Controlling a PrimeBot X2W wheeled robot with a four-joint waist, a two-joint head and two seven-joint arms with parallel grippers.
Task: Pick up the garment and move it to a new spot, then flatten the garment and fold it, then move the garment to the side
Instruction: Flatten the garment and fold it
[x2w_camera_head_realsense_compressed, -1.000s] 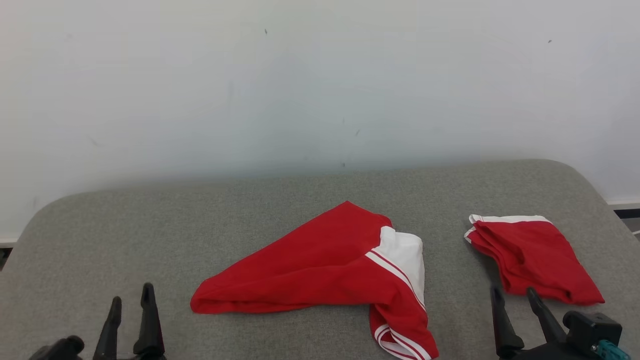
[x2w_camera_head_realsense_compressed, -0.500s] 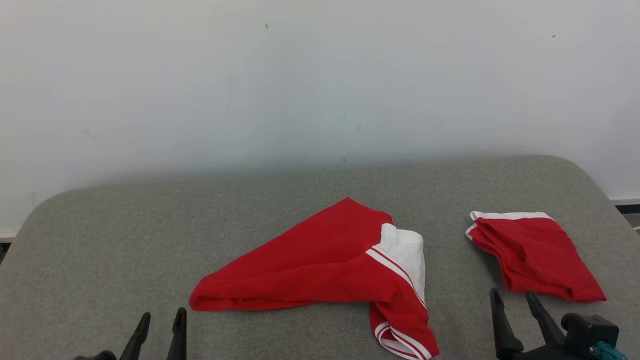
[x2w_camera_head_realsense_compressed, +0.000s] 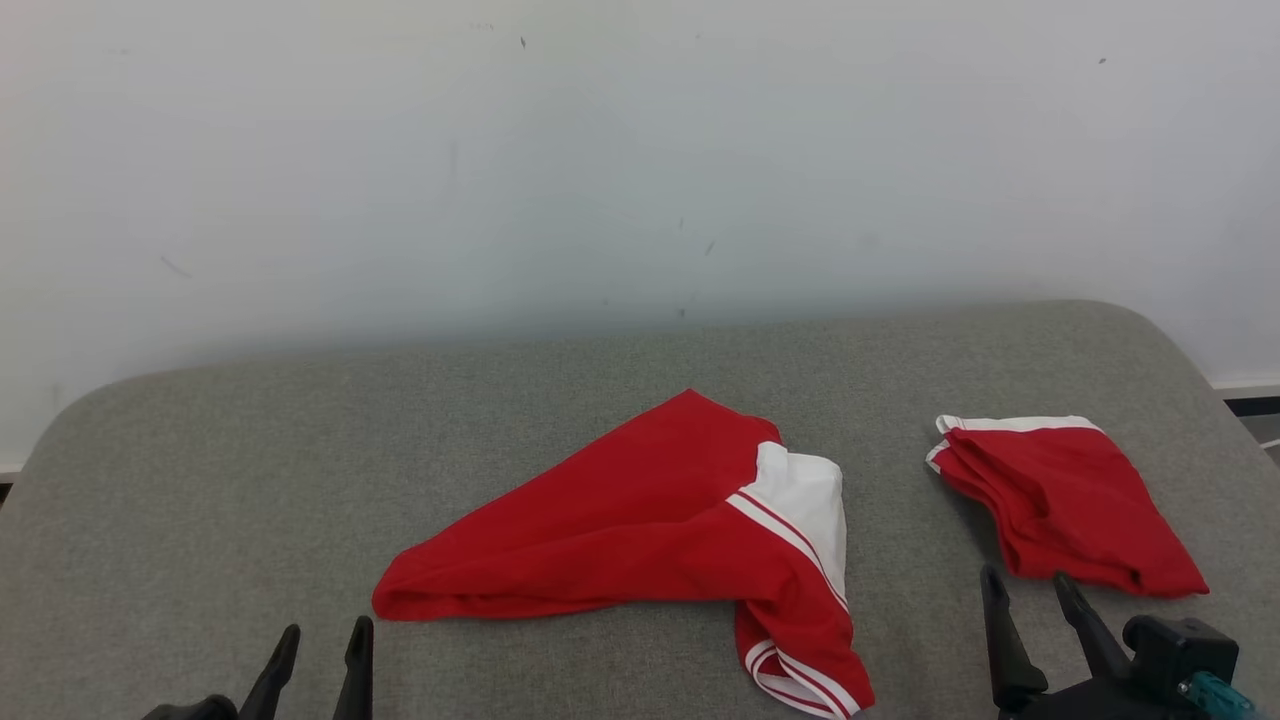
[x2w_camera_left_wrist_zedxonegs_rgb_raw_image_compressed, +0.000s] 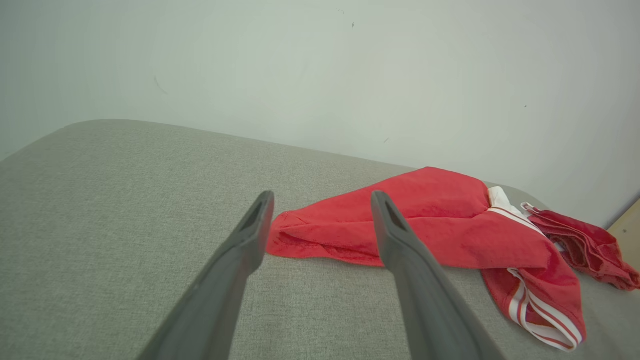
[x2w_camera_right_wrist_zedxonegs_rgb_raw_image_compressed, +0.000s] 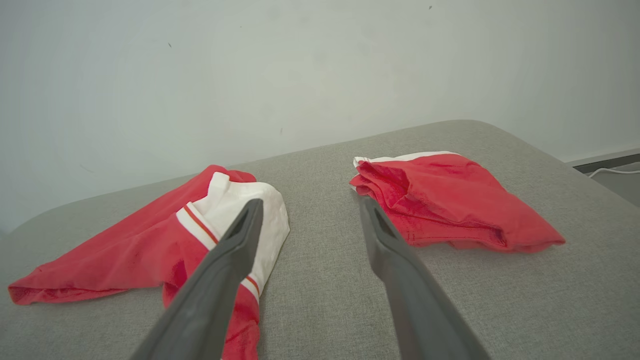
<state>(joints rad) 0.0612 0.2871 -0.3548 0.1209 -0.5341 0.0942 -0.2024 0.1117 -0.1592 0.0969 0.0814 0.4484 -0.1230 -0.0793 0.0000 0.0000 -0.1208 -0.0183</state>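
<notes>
Garment (x2w_camera_head_realsense_compressed: 620, 540), red with a white panel and white stripes, lies unfolded and creased at the middle of the grey fabric-covered counter (x2w_camera_head_realsense_compressed: 200, 480). Its outline is roughly triangular: one corner points to the far side, a second corner tapers out to the left, and the white panel sits at the right end. Below that panel a striped hem trails toward the near edge. Nothing grips it.

Left gripper (x2w_camera_head_realsense_compressed: 325, 632) stands at the near left of the counter with its two dark fingers spread and nothing between them. It is close to the garment's left corner but apart from it. In the left wrist view the gripper (x2w_camera_left_wrist_zedxonegs_rgb_raw_image_compressed: 322, 197) frames that corner of the garment (x2w_camera_left_wrist_zedxonegs_rgb_raw_image_compressed: 425, 220), which lies beyond the fingertips.

Right gripper (x2w_camera_head_realsense_compressed: 1026, 580) stands at the near right, its fingers likewise spread and holding nothing. In the right wrist view this gripper (x2w_camera_right_wrist_zedxonegs_rgb_raw_image_compressed: 310, 204) points at the bare strip of counter between the garment (x2w_camera_right_wrist_zedxonegs_rgb_raw_image_compressed: 125, 255) and a second garment.

Second garment (x2w_camera_head_realsense_compressed: 1070, 500), also red with a white edge, lies folded in a compact stack at the right of the counter, well apart from the first. It appears too in the left wrist view (x2w_camera_left_wrist_zedxonegs_rgb_raw_image_compressed: 585, 245) and the right wrist view (x2w_camera_right_wrist_zedxonegs_rgb_raw_image_compressed: 450, 200). A pale wall (x2w_camera_head_realsense_compressed: 640, 150) rises behind the counter's far edge.
</notes>
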